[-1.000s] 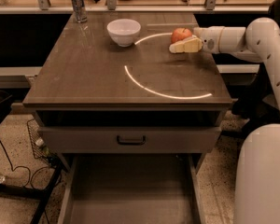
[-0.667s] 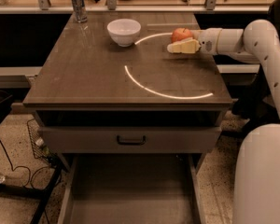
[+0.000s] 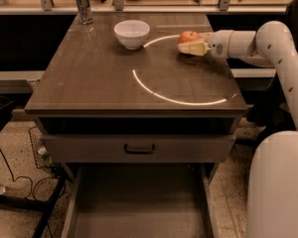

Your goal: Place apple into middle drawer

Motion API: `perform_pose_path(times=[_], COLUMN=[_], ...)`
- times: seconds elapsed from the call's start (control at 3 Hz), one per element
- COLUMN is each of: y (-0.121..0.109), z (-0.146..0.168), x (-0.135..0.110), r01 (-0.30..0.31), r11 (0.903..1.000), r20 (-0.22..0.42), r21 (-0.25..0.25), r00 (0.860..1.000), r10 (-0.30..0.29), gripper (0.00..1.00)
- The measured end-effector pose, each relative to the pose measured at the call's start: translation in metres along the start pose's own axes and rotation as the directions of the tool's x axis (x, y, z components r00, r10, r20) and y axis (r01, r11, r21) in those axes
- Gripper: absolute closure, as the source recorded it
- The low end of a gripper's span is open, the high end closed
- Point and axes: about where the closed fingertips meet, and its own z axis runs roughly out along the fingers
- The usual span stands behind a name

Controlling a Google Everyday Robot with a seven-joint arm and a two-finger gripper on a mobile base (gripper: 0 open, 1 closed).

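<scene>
Grasp step in hand: gripper (image 3: 191, 47) against apple (image 3: 188, 35), far right on table (image 3: 89, 73) — grip cannot be told. Next: lift, carry near to open middle drawer (image 3: 139, 207).

the gripper (image 3: 189, 47) reaches in flat and low over the far right part of the tabletop (image 3: 89, 83). the apple (image 3: 188, 35) sits between its fingers; i cannot tell whether it is held. out past the gripper's tip, apart from it, stands the white bowl (image 3: 132, 32). well below the gripper and nearer to me, the middle drawer (image 3: 139, 207) stands pulled open, under the drawer with the dark handle (image 3: 139, 148).
</scene>
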Motion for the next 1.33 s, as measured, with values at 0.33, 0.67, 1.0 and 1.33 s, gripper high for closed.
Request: perform_pose_path(times=[0.33,0.67,1.0,1.33], y=[0.001,0.002,0.01,0.034], z=[0.003,0.005,0.005,-0.021], x=[0.0,0.001,-0.012,-0.035], r01=[-0.001,-0.001,0.014,0.049], r11=[1.0,1.0,0.9999,0.9988], r20=[-0.001,-0.001,-0.003,0.012], r21=[-0.004,-0.008,-0.006,0.004], r00=[1.0,1.0,1.0,0.999], r10=[0.001,0.001,-0.014,-0.049], gripper=[0.95,1.0,1.0,1.0])
